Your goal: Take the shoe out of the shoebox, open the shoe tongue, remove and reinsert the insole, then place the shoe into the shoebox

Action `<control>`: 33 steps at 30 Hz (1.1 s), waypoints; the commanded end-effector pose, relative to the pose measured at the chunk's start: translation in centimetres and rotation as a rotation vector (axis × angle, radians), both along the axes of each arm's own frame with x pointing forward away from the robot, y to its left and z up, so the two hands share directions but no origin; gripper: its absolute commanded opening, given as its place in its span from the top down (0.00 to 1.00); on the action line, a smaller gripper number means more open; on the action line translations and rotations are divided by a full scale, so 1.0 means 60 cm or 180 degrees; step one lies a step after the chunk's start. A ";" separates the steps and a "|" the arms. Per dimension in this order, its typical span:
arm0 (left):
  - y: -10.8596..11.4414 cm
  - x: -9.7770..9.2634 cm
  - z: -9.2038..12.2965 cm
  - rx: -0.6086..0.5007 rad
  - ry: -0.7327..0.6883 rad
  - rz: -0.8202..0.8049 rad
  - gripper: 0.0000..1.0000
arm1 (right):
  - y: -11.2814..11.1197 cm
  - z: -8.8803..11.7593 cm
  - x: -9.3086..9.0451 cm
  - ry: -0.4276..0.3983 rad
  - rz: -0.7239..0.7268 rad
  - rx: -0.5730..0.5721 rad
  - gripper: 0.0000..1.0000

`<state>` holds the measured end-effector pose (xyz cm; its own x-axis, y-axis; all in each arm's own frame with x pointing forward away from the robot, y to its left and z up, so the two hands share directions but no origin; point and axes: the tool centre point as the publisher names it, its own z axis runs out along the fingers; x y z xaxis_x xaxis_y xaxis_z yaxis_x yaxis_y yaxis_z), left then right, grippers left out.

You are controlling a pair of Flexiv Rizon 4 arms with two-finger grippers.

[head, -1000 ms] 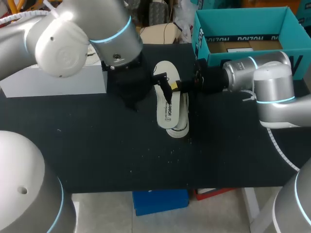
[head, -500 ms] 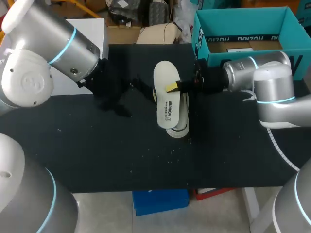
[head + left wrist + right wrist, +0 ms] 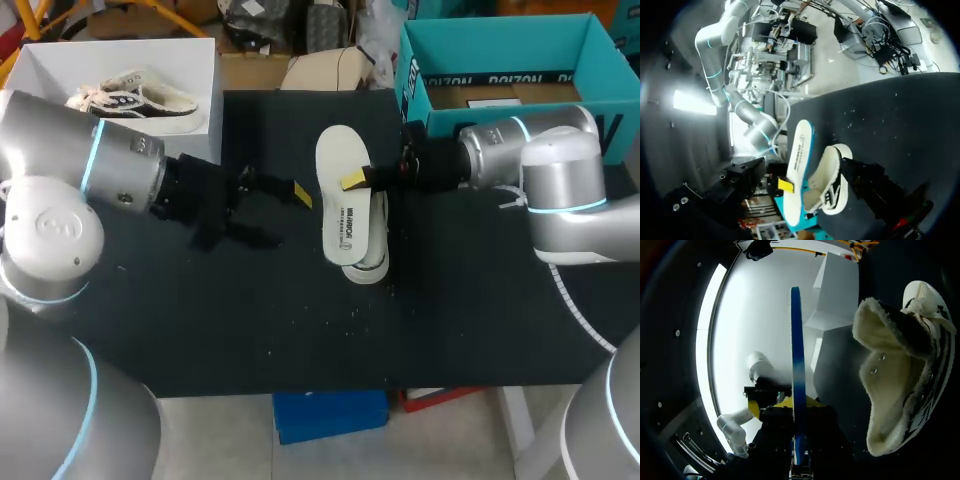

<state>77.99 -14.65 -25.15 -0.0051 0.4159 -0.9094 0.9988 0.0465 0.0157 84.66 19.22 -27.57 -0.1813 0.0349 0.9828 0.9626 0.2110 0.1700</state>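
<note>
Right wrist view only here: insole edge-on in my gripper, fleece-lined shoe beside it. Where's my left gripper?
Observer: The head view shows the left gripper over the black table, apart from the insole, on its left.
Operator: Which insole face is up?
Observer: The white printed face; seen from above, it covers most of the shoe.
Operator: What's in the white box beyond?
Observer: Another shoe lies in the white box.

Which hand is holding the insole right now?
The right hand, shut on the white insole by the shoe; the left hand is open, apart from it, holding nothing.
</note>
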 end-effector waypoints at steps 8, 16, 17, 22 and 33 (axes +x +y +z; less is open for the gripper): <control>-0.002 -0.004 -0.030 -0.1673 -0.0190 0.0251 0.00 | 0.001 0.001 0.000 0.0000 -0.0005 -0.0009 1.00; -0.006 0.007 -0.030 -0.1554 -0.0249 0.0297 0.00 | 0.001 0.001 0.000 0.0000 -0.0005 -0.0009 1.00; -0.007 0.009 -0.031 -0.1545 -0.0252 0.0298 0.00 | 0.001 0.001 0.000 0.0000 -0.0005 -0.0009 1.00; -0.018 0.017 -0.042 -0.1381 -0.0287 0.0283 0.00 | 0.001 0.001 0.000 0.0000 -0.0005 -0.0009 1.00; -0.059 0.037 -0.076 -0.1447 -0.0255 0.0175 0.13 | 0.001 0.001 0.000 0.0000 -0.0005 -0.0009 1.00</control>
